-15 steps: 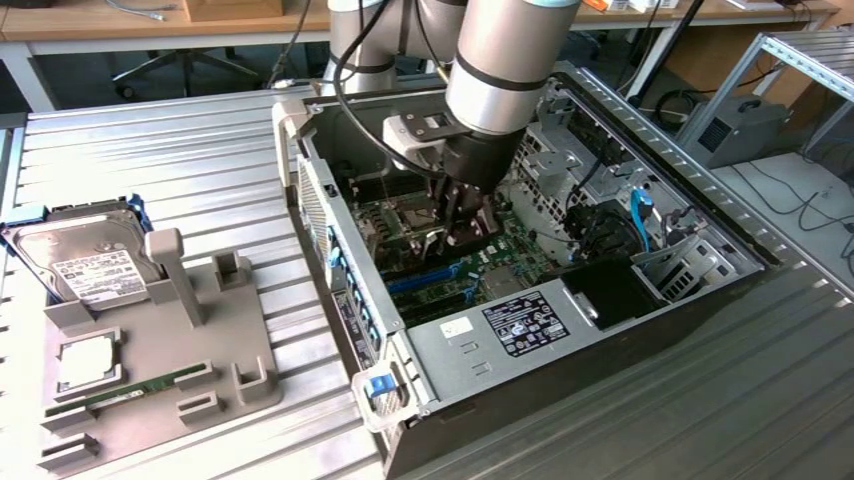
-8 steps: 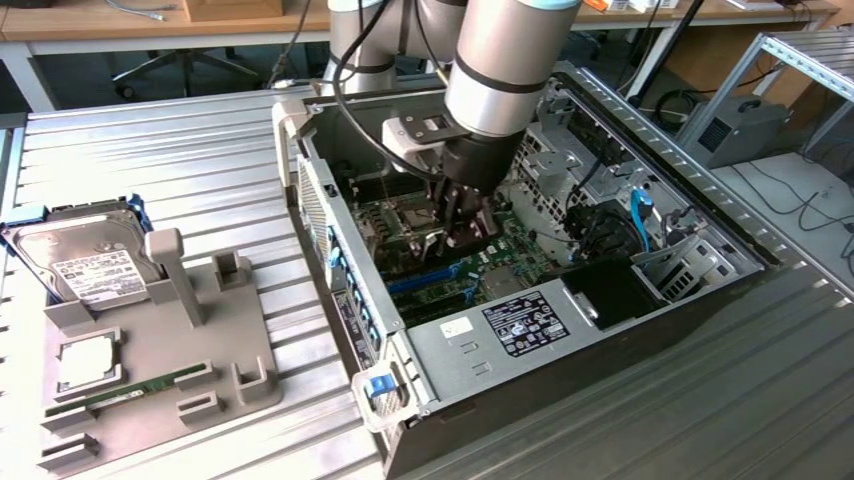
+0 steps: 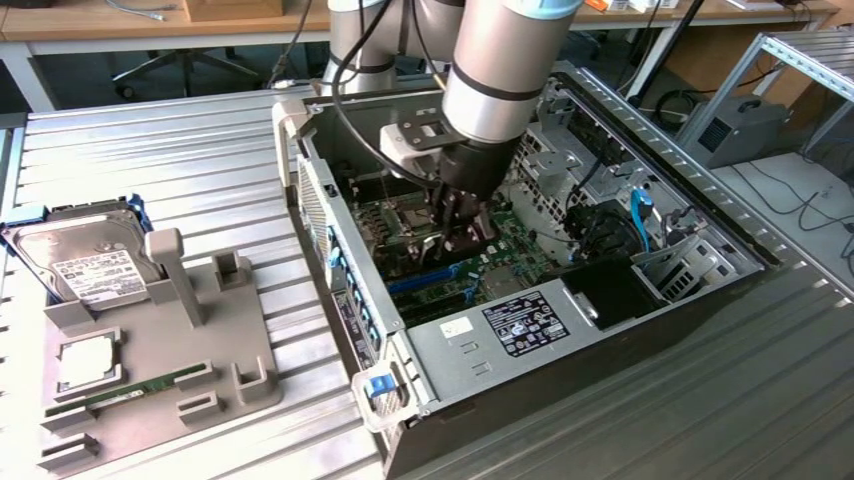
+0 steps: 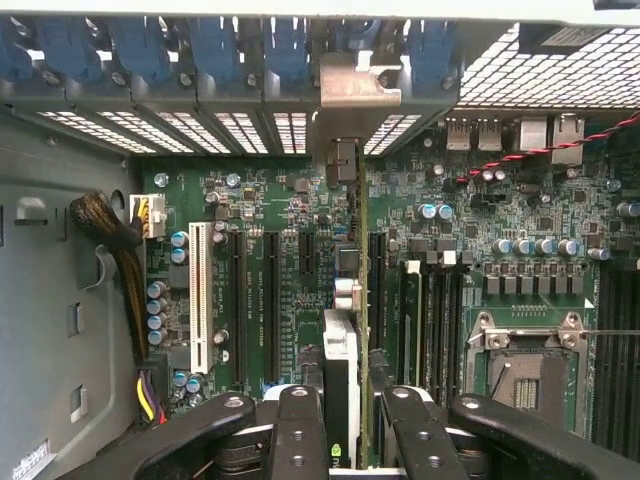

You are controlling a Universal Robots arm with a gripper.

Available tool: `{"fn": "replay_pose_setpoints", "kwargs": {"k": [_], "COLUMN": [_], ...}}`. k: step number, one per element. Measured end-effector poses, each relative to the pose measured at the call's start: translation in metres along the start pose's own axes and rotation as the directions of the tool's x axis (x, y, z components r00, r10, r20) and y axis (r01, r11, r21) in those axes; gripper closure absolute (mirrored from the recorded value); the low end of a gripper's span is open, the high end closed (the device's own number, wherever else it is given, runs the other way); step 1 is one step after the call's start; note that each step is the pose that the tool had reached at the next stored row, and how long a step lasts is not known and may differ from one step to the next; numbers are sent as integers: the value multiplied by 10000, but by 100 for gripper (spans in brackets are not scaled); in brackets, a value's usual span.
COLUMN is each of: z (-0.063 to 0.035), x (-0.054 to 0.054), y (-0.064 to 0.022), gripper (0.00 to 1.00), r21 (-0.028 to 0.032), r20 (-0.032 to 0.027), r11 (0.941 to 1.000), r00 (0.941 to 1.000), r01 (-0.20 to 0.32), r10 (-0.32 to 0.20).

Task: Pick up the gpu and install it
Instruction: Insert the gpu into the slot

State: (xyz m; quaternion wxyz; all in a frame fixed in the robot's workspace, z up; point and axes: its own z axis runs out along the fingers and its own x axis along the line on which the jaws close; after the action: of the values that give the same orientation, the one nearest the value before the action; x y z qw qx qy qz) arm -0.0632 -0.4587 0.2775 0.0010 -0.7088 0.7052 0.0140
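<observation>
The gpu (image 4: 340, 345) stands edge-on between my fingers (image 4: 298, 430), over the green motherboard (image 4: 290, 215) inside the open computer case (image 3: 534, 330). Its pale metal end bracket (image 4: 358, 85) lies against the row of rear slot covers. The card lines up with a dark expansion slot some way to the right of the white slot (image 4: 197, 300); I cannot tell whether it is seated. My gripper (image 4: 345, 405) is opening at the card's edge. In the exterior view the gripper (image 3: 461, 230) reaches down into the middle of the case.
On the exterior view's left a grey fixture (image 3: 160, 380) holds a RAM stick (image 3: 134, 388) and a CPU (image 3: 87, 365), with the silver hard drive (image 3: 87, 262) behind. Inside the case are the CPU socket (image 4: 525, 370), a blue cable (image 3: 641, 220) and a wire bundle (image 4: 110, 235).
</observation>
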Motion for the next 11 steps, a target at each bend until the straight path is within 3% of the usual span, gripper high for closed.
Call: {"fn": "replay_pose_setpoints", "kwargs": {"k": [11], "z": [4], "x": [0], "y": [35], "gripper": [73], "r21": [0], "r20": [1], "r11": [10000], "r00": [10000], "r01": [1], "r10": [-1]}}
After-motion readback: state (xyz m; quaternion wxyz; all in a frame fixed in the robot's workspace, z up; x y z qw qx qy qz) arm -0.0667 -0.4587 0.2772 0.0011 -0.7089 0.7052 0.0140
